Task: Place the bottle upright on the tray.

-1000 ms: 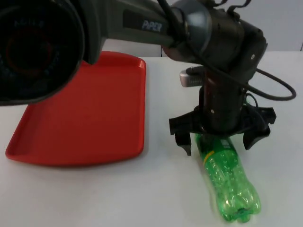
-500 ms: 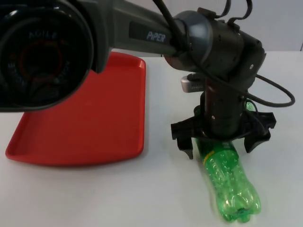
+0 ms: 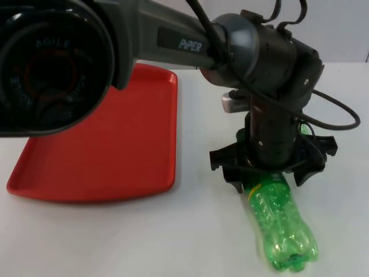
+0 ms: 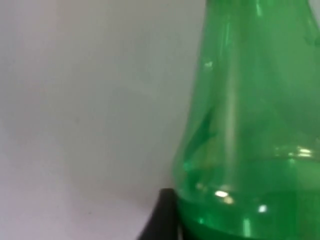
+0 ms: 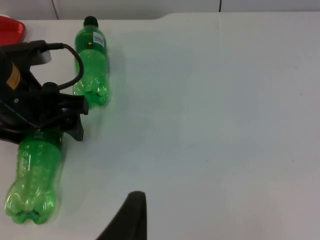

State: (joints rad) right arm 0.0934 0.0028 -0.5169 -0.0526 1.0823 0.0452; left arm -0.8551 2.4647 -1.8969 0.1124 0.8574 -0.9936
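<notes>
Left gripper (image 3: pixel 267 178) — lower than 0.5 s ago — straddles the lying green bottle (image 3: pixel 281 222), fingers spread wide, beside the red tray (image 3: pixel 98 138).

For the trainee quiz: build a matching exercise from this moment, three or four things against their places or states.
Things:
1. tray
2. bottle
3. second bottle
4. left pincer

States:
a. red, nothing on it
b. open, straddling a bottle's upper part
c. lying on the table under a pincer
d. lying on the table farther back, with a dark cap and a label

Pairs: 1-a, 2-c, 3-d, 4-b

The right arm waits off to the side.
</notes>
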